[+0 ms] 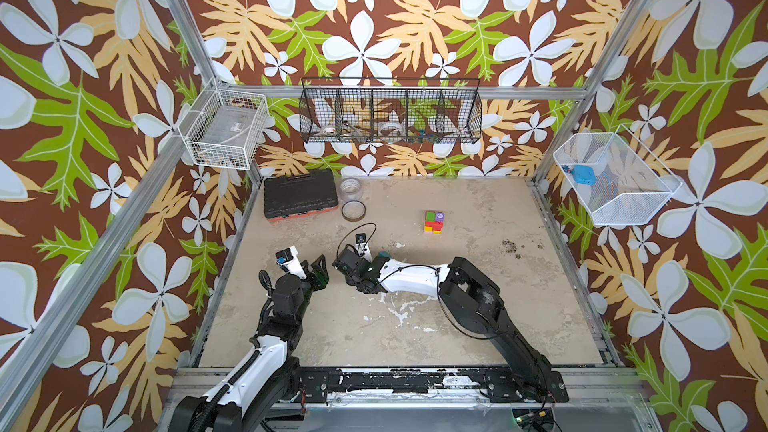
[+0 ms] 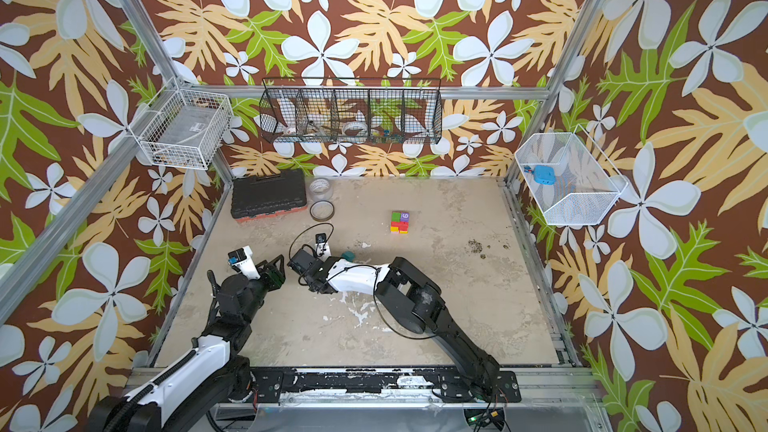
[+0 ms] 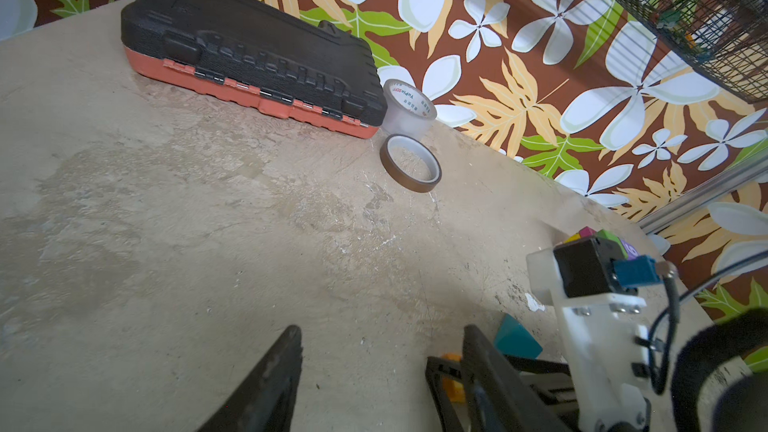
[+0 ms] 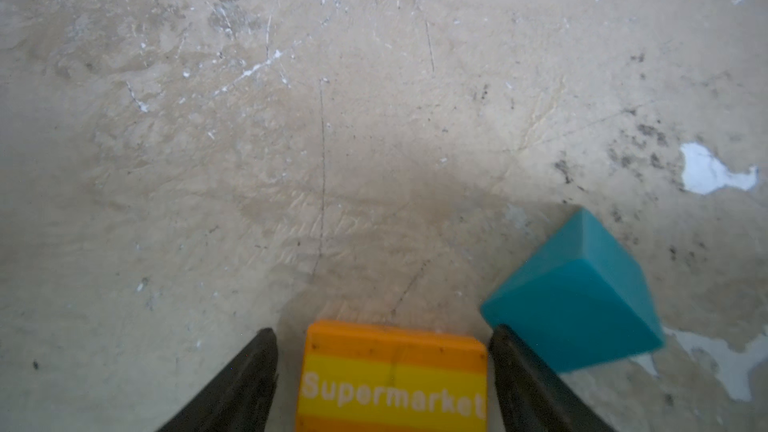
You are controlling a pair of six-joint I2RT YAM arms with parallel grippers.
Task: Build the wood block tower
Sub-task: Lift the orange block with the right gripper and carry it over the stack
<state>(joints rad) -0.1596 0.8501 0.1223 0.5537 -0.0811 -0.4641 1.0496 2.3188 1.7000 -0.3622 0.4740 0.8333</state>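
Well left of the tower [image 1: 434, 222], the left gripper [image 3: 380, 338] hangs spread and empty. Closer to the tower, the right gripper [image 4: 383, 330] straddles the orange block [image 4: 392, 376], jaws parted with a gap on one side. The teal block [image 4: 577, 297] lies just beside it, toward the tower.

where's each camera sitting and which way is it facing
Both top views: high at the front, looking down on the table, tower and both arms.
Left wrist: faces the black toolbox past the open left gripper.
Right wrist: looks down at the orange Supermarket block inside the open right gripper.
Shared: teal block, in both wrist views.
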